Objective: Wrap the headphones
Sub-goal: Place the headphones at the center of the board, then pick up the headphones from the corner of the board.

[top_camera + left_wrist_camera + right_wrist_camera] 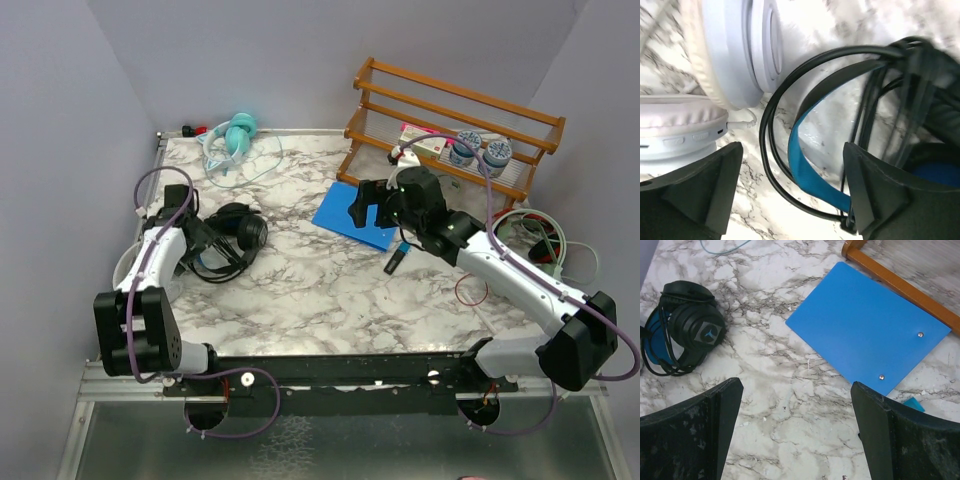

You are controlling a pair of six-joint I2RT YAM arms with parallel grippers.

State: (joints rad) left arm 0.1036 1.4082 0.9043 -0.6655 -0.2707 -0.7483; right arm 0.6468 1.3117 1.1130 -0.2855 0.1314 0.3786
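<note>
left gripper (pixel 792 150): fingers standing spread wide, pinching nothing; hanging low right over the black headphones (pixel 235 235)
between the fingers: the blue-lined band and several dark cable loops are lying on the marble, not squeezed by either finger
black headphones: lying left of centre on the table (pixel 330 290), cable looking gathered in loops around the band and cups
why like that: judging the cable is sitting bundled so this set counts as wrapped, and the wide jaws are leaving it free
white headphones (pixel 735 55): lying just beside the black set at the table's left edge; cannot tell if the two are touching; its cable is mostly hidden
teal headphones (pixel 238 133): sitting at the far left corner, thin cable trailing loose over the marble, well apart from both grippers; looking not yet wrapped
right gripper (pixel 795 390): fingers spread, holding nothing, hovering over bare marble near the blue board (pixel 870 335)
black set vs right gripper: lying well off to its left
wooden rack (pixel 450 120): standing behind the board, far right
step guess: black set looking finished, teal set probably needing wrapping next
</note>
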